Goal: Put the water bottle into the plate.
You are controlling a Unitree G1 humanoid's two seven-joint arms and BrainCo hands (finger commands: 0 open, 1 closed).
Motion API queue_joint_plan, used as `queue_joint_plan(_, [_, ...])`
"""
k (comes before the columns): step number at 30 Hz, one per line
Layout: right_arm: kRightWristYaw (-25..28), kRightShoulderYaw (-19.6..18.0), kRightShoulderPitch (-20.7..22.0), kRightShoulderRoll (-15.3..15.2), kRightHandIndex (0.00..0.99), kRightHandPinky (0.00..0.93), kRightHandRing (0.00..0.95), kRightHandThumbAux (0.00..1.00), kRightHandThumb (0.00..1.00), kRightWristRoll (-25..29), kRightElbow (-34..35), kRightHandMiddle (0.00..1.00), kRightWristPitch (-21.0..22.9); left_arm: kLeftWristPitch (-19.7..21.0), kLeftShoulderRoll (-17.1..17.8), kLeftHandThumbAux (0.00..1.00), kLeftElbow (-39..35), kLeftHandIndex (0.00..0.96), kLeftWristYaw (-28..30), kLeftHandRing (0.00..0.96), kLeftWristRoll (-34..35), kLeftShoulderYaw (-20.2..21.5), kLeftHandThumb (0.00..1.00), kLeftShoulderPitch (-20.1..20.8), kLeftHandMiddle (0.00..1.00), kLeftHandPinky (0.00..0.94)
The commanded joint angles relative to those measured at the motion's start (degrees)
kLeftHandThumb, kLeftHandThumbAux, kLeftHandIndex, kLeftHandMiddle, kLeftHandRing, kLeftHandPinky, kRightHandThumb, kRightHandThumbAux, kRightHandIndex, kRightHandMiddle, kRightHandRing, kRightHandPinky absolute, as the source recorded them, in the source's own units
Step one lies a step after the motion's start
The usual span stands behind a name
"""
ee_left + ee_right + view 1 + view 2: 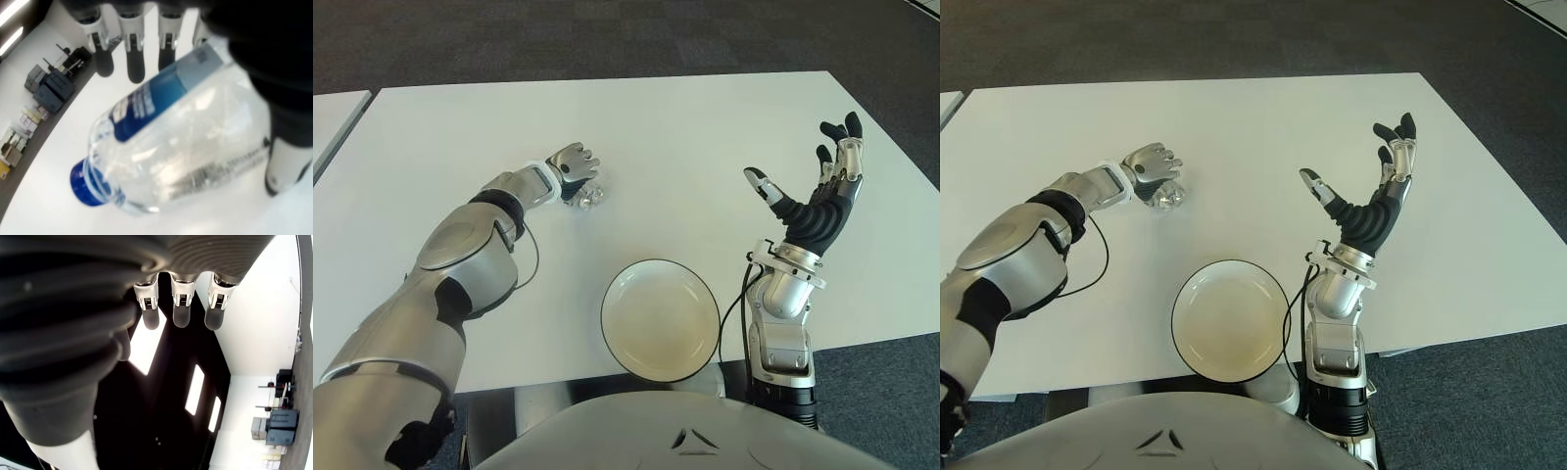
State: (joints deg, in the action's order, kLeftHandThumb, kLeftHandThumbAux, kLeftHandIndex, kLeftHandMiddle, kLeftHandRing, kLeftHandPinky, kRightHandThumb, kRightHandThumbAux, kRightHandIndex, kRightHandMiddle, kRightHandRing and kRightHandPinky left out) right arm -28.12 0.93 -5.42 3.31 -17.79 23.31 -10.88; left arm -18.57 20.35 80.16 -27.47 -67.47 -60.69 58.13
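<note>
L hand [572, 168] fingers curled over water bottle [181, 142] lying on table [685, 127]; plate [660, 319] apart. R hand [818, 191] spread, empty.

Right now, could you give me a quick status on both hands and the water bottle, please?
Left hand curled around water bottle on the table. Right hand raised, open, empty. Plate empty at near edge, path to it unobstructed.

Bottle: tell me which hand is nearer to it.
Left. The left hand is over the bottle, fingers around it; the right hand is raised, open, off across the table.
</note>
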Motion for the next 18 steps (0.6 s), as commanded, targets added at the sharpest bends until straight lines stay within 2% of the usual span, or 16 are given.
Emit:
queue_joint_plan(1, [0.25, -0.88, -0.72, 2.16, 0.244, 0.131, 0.062, 0.915, 0.425, 1.89, -0.81, 0.085, -0.8, 0.43, 0.24, 0.669, 0.38, 0.418, 1.9, 0.583, 1.99, 2.39, 0.814, -0.96, 0.477, 0.624])
queue_joint_plan(3, [0.45, -1.2, -0.71, 2.14, 0.249, 0.129, 0.063, 0.916, 0.419, 2.68, -0.9, 0.086, -1.32, 1.11, 0.07, 0.669, 0.41, 0.405, 2.63, 0.7, 2.78, 3.53, 0.833, -1.1, 0.517, 0.737])
queue_joint_plan(7, [0.61, -1.64, -0.6, 2.15, 0.257, 0.134, 0.064, 0.916, 0.415, 3.72, -1.02, 0.088, -2.45, 1.55, -0.12, 0.669, 0.38, 0.397, 4.07, 0.789, 4.26, 5.47, 0.844, -1.36, 0.537, 0.832])
queue_joint_plan(12, [0.58, -2.31, -0.18, 2.15, 0.263, 0.143, 0.066, 0.917, 0.417, 4.85, -1.81, 0.092, -4.36, 0.83, -0.14, 0.668, 0.3, 0.397, 6.64, 0.838, 7.19, 8.66, 0.849, -1.66, 0.548, 0.876])
queue_joint_plan(18, [1.11, -2.94, 0.22, 1.87, 0.27, 0.155, 0.081, 0.917, 0.417, 6.29, -2.82, 0.107, -6.39, -0.24, -0.56, 0.668, 0.0, 0.398, 10.21, 0.857, 11.23, 12.8, 0.851, -2.11, 0.553, 0.877])
